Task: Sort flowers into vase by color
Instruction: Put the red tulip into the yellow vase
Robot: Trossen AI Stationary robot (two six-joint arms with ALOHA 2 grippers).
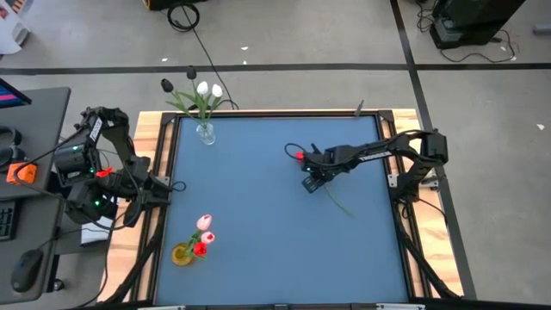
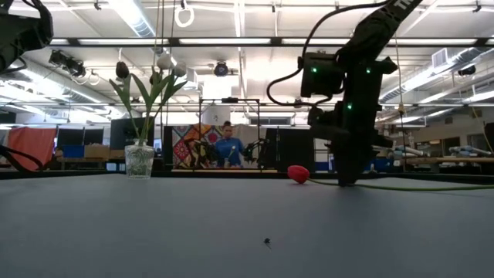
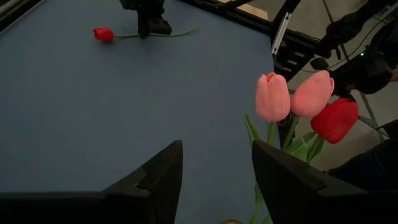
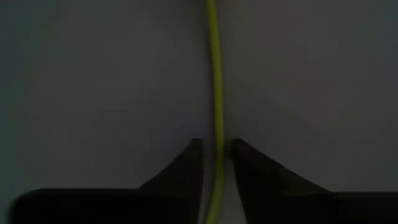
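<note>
red tulip (image 1: 300, 156), lying mid-table: light, thin bendy stem (image 4: 215, 74), best taken mid-stem, where right gripper (image 4: 216, 155) stands narrowed astride it; left gripper (image 3: 214, 165) waits open at left edge.

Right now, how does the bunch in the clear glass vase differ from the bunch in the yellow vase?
The clear glass vase stands at the table's far edge; the yellow vase stands toward the near edge, close to the left claw. The far bunch has white tulips and two dark tulips; the near bunch has pink tulips and a red tulip. Both bunches stand upright on green stems.
</note>
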